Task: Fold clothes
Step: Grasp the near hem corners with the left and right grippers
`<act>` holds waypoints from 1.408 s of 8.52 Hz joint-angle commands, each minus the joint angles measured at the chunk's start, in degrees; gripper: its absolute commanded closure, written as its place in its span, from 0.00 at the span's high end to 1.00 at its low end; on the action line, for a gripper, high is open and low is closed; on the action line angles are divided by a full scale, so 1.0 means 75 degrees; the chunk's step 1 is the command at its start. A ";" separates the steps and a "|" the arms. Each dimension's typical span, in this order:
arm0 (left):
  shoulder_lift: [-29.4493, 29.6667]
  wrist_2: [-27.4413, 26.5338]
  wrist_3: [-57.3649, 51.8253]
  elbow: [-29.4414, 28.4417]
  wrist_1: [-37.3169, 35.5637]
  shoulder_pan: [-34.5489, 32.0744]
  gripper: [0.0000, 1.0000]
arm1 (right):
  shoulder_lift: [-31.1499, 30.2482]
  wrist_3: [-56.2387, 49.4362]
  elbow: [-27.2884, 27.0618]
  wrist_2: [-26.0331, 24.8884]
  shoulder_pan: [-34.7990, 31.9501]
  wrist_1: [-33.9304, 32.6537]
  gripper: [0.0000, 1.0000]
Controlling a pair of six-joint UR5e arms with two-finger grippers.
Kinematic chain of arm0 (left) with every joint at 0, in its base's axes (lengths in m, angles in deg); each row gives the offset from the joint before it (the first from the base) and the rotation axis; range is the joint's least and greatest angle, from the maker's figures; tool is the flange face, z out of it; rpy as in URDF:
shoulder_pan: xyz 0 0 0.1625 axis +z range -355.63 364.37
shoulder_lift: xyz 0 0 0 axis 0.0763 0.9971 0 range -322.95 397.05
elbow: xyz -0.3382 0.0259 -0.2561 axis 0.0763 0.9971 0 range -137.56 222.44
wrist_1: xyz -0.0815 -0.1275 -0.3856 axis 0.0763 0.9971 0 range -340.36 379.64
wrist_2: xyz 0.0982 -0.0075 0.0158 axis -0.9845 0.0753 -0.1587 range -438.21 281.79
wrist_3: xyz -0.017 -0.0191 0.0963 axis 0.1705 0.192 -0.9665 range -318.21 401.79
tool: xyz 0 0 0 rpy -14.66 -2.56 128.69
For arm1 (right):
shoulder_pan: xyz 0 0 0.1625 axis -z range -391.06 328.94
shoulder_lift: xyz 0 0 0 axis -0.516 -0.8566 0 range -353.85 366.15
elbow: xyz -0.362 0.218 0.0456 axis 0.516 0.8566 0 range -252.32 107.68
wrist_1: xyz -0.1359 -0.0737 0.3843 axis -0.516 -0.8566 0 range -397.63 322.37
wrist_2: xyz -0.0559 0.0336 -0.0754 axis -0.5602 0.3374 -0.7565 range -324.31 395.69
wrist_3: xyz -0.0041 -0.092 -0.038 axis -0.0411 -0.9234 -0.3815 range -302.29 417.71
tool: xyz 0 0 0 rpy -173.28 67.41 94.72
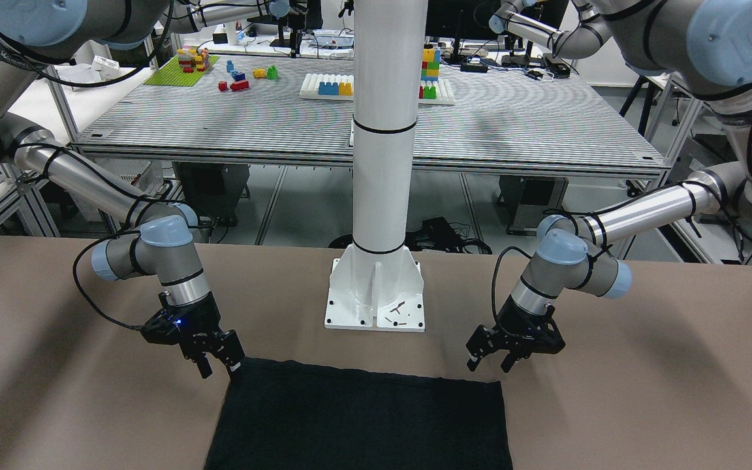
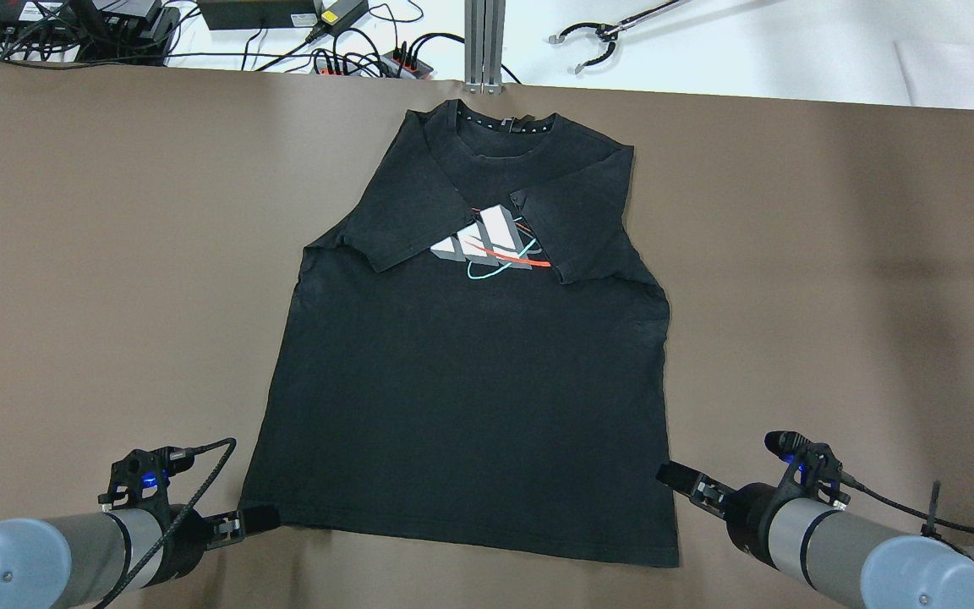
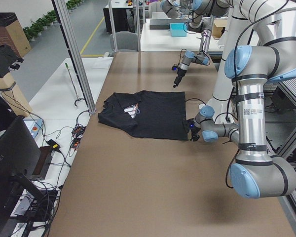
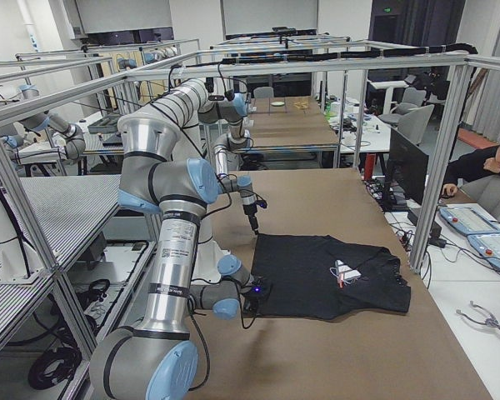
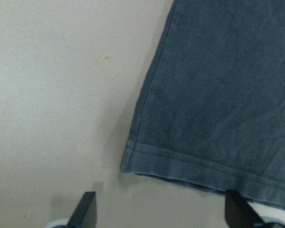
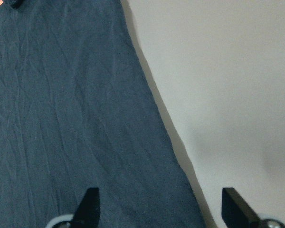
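We find the black T-shirt (image 2: 462,397) lying flat on the bench (image 2: 115,254), its sleeves (image 2: 576,220) already turned in over the chest, so we judge the step in hand to be taking the hem (image 2: 470,541) corners for the bottom-to-collar fold. The left end effector (image 1: 490,364) and the right end effector (image 1: 220,371) both hang with fingers spread, holding nothing, one by each near corner. Next, we think, each must come down, pinch its corner, and the two must carry the hem evenly toward the collar (image 2: 504,123).

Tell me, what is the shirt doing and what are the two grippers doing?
T-shirt: flat on the table, sleeves folded in, bottom unfolded.
Left gripper: open, at the shirt's bottom corner, holding nothing.
Right gripper: open, at the shirt's other side edge, holding nothing.
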 commanded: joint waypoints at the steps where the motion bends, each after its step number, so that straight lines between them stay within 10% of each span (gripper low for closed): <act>1: 0.0028 -0.0024 -0.0007 -0.0249 0.0007 0.0047 0.95 | -0.0006 0.0001 -0.0062 -0.0023 0.0063 -0.0016 0.92; 12: 0.0099 -0.0153 0.0016 -0.0286 0.0031 -0.0175 0.29 | -0.0006 0.0001 -0.0109 -0.0024 0.0180 -0.0027 0.92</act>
